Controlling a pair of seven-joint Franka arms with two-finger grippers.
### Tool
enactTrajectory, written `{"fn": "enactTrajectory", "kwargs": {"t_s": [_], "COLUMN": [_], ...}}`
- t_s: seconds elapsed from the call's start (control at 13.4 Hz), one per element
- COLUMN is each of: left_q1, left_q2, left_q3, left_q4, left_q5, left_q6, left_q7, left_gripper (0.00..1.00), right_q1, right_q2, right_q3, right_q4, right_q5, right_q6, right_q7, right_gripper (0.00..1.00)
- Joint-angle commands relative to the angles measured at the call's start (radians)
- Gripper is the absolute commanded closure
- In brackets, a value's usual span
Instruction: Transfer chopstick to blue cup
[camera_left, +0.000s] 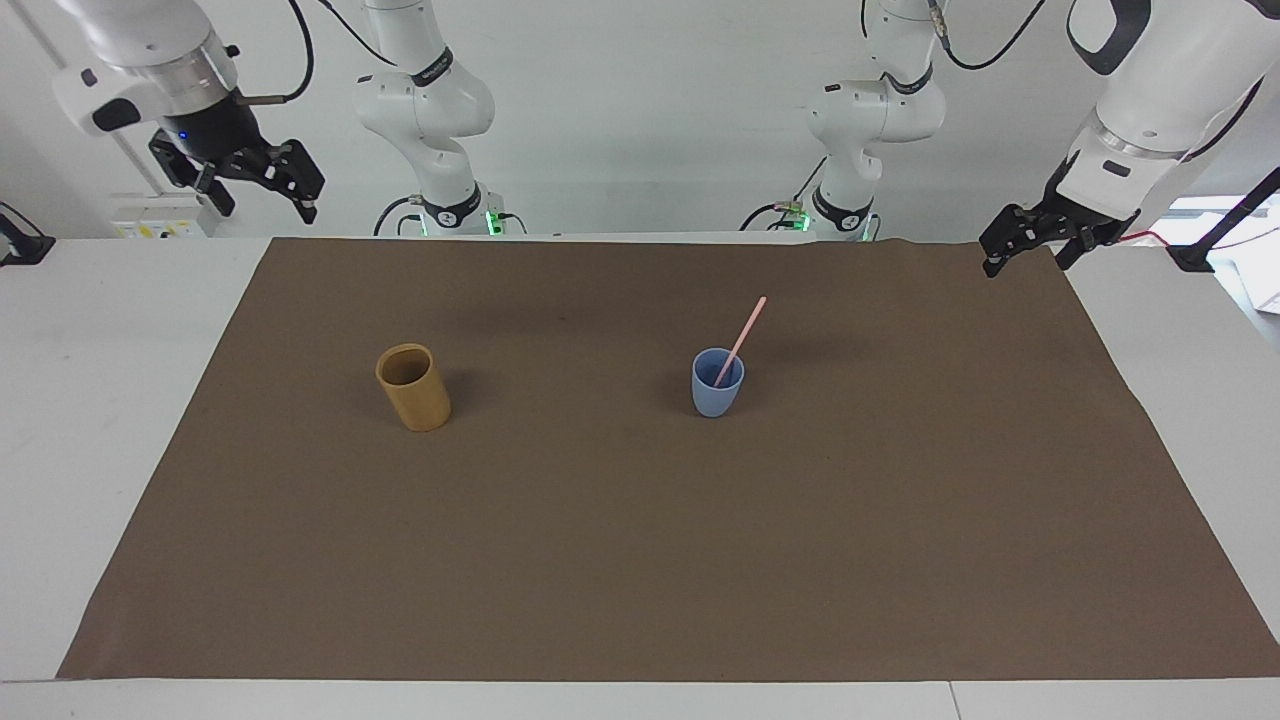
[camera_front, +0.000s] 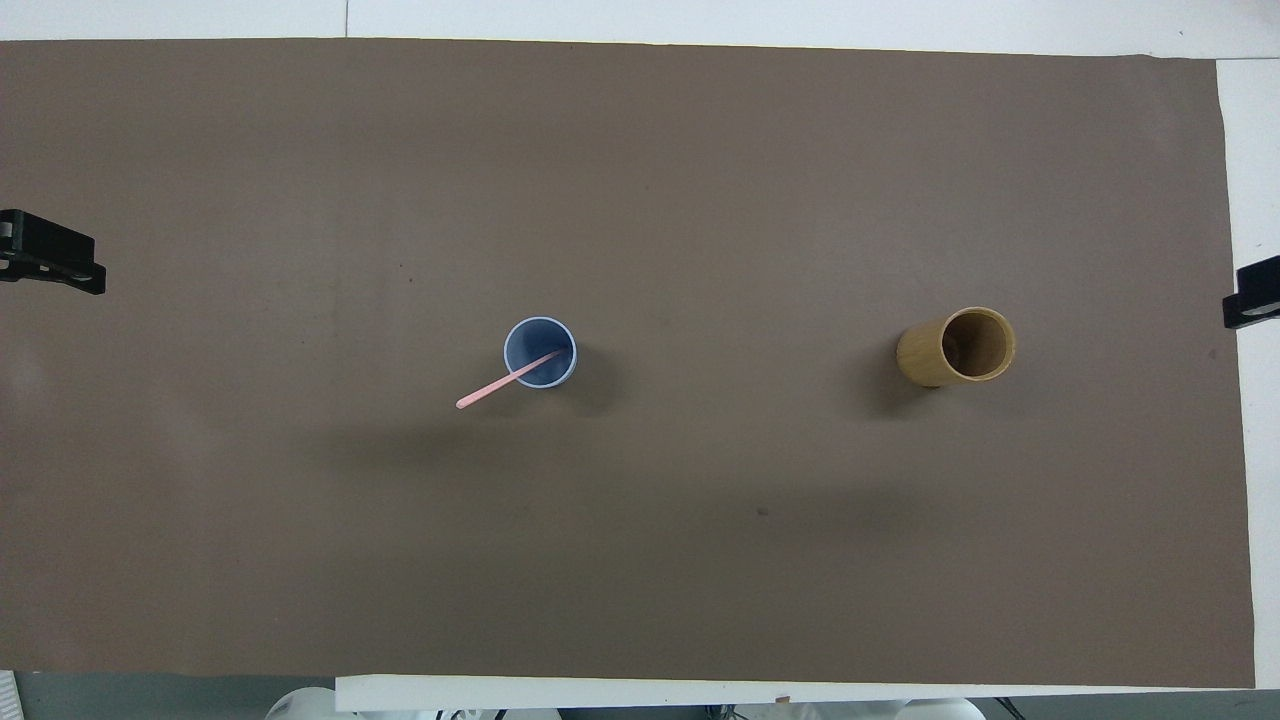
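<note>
the thin pale pink chopstick (camera_left: 740, 340) leans inside the small light-blue tapered cup (camera_left: 717, 384), tilted toward the left hand (camera_left: 1030, 245); right hand (camera_left: 255, 185) is well apart. both hands hang empty, fingers apart.

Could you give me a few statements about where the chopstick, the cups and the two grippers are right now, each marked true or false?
1. The chopstick stands tilted in the blue cup. True.
2. The tan cup lies on its side. False: it stands upright, toward the right arm's end.
3. The right gripper holds the chopstick. False: it is open, empty, raised off that end of the brown mat.
4. The left gripper is open and empty at the mat's corner. True.
</note>
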Motion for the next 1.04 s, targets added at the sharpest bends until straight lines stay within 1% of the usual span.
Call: {"fn": "enactTrajectory", "kwargs": {"t_s": [0.0,0.07,0.15,0.3,0.37,0.67,0.97], "left_q1": [0.0,0.0,0.0,0.0,0.0,0.0,0.0], "left_q2": [-0.005,-0.003,-0.003,-0.005,-0.003,-0.005,-0.005], "left_q3": [0.005,0.005,0.005,0.005,0.005,0.005,0.005], "left_q4": [-0.004,-0.004,-0.004,-0.004,-0.004,-0.004,-0.004], "left_q5": [-0.008,-0.008,-0.008,-0.008,-0.008,-0.008,-0.008], "left_q6": [-0.012,-0.012,-0.012,-0.011,-0.011,-0.011,-0.011], "left_q7": [0.017,0.017,0.017,0.017,0.017,0.017,0.017], "left_gripper": [0.0,0.0,0.0,0.0,0.0,0.0,0.0], "right_q1": [0.007,0.013,0.024,0.065,0.069,0.067,0.073], "right_q2": [0.012,0.011,-0.007,-0.026,-0.032,-0.04,-0.031], "right_q3": [0.01,0.009,0.008,-0.056,-0.064,-0.055,-0.055], "right_q4": [-0.015,-0.02,-0.043,-0.083,-0.092,-0.117,-0.132], "right_q5": [-0.026,-0.02,-0.008,0.049,0.072,0.089,0.097], "right_q6": [0.001,0.001,0.004,0.026,0.029,0.043,0.058], "right_q7": [-0.04,-0.04,-0.039,-0.036,-0.034,-0.01,-0.016], "right_gripper": [0.0,0.0,0.0,0.0,0.0,0.0,0.0]}}
